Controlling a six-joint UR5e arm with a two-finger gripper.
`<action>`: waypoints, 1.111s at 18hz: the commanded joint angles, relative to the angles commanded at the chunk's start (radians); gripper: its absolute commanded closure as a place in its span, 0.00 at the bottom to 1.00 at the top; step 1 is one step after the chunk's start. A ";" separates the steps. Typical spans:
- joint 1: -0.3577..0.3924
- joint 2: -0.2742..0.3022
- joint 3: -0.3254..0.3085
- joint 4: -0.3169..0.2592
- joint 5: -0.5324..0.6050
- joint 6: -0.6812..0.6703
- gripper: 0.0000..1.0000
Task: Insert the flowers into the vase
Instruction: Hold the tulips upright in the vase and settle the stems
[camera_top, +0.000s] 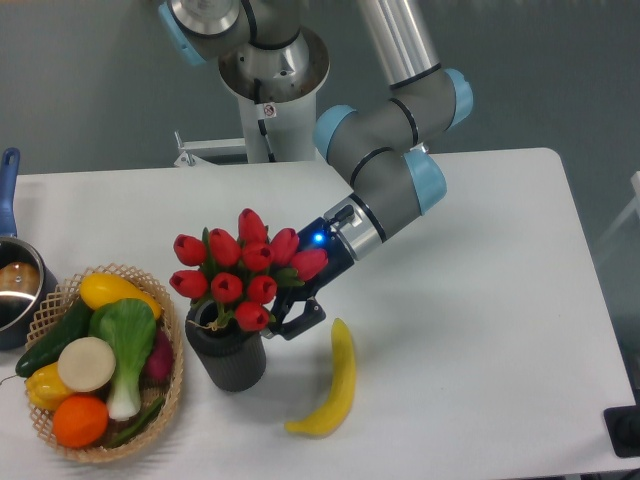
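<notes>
Flowers (243, 268) sit over the vase (229, 355), stems apparently in its hole, heads leaning right toward the gripper (290, 318). Gripper is just right of the vase rim, low behind the blooms; its grasp is hidden, can't tell. Banana (333, 385) lies right of the vase, basket (170, 395) left.

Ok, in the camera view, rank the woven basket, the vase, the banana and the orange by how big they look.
1. Woven basket, clearly largest.
2. Vase and banana: too close to rank; the banana looks longer, the vase bulkier.
3. Orange, smallest.
</notes>
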 joint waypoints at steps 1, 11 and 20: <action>-0.002 -0.002 -0.002 0.000 0.002 0.002 0.23; -0.003 0.031 -0.008 0.000 0.086 -0.044 0.02; -0.032 0.034 -0.009 0.000 0.152 -0.058 0.01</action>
